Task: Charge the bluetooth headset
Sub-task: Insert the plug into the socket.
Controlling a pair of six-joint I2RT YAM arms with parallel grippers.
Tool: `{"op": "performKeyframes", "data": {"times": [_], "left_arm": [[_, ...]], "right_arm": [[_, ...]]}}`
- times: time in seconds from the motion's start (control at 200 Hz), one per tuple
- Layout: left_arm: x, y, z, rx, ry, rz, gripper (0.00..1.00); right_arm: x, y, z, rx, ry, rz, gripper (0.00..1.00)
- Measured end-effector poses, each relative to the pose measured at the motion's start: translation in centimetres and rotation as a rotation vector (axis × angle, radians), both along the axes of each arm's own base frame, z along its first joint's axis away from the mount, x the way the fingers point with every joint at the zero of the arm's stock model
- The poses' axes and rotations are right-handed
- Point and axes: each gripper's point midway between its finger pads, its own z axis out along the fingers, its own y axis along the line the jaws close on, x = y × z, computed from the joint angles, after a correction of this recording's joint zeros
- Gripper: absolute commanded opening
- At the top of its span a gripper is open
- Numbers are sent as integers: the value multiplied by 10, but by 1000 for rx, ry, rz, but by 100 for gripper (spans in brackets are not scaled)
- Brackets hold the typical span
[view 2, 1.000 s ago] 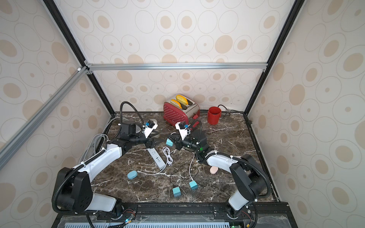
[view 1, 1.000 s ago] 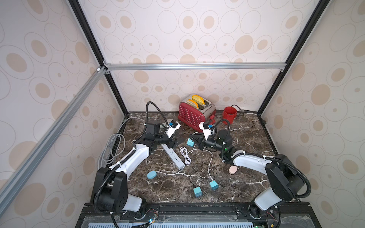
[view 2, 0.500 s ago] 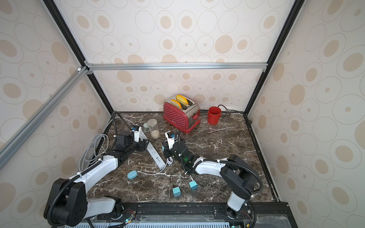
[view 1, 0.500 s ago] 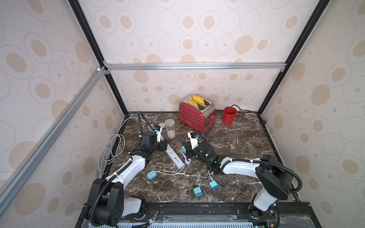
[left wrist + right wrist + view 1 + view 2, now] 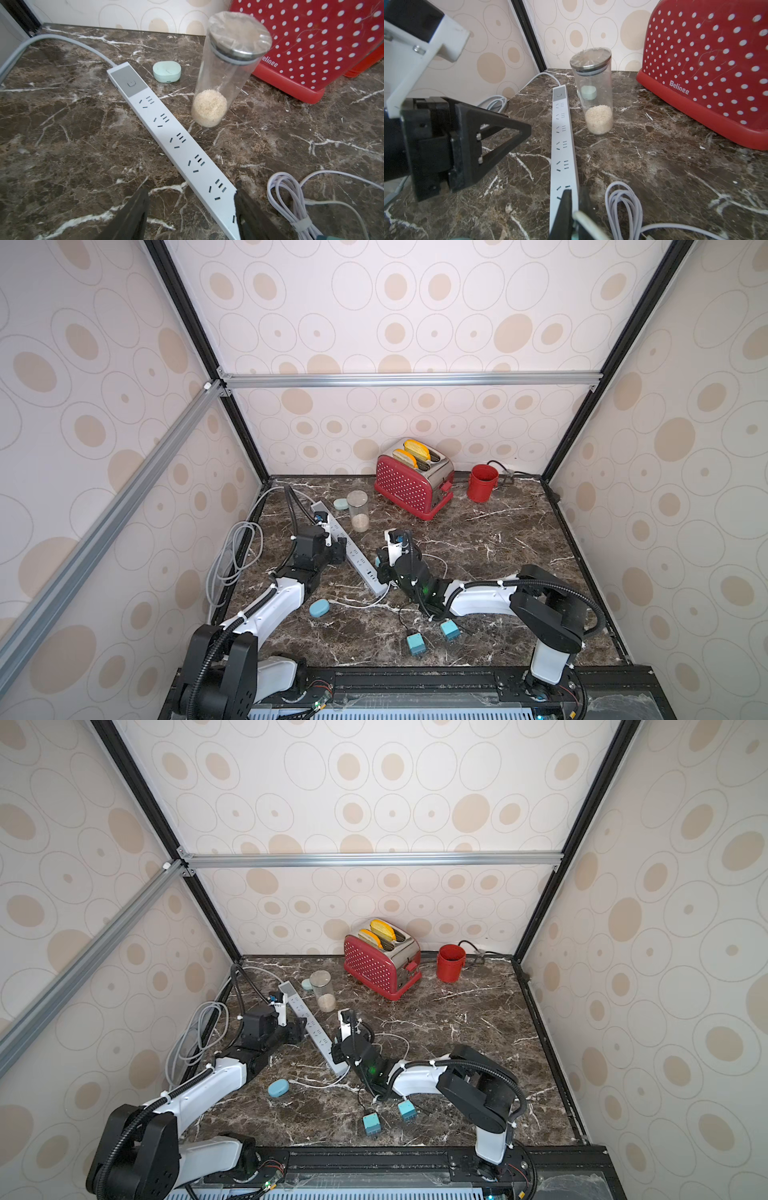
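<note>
Your left jaws: spread wide, power strip [image 5: 166,133] passing between them. Your right jaws: pressed together on the white cable [image 5: 299,223], at the strip's near end. Mint headset case [image 5: 166,71]: counter's far-left corner, between the strip's switch end and the rice jar [image 5: 209,108]. Blue case [image 5: 319,608]: counter's near-left part.

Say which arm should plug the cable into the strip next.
Right, probably: the right claw is shut on the cable, right at the strip's near end. The left claw is open, holding nothing.
</note>
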Motion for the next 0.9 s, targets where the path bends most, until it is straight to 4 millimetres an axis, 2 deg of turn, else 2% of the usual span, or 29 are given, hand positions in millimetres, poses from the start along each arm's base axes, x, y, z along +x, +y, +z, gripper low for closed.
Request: {"op": "performKeyframes", "data": {"times": [0.175, 0.361, 0.601, 0.901], "left_arm": [[0, 1, -2, 19, -1, -2, 67], [1, 2, -7, 21, 11, 1, 67], [2, 5, -9, 27, 16, 24, 67], [2, 7, -9, 26, 17, 34, 67]], "right_arm": [[0, 13, 6, 20, -7, 5, 0], [8, 29, 1, 19, -7, 8, 0], [21, 42, 6, 37, -17, 4, 0], [33, 44, -19, 9, 10, 14, 0]]}}
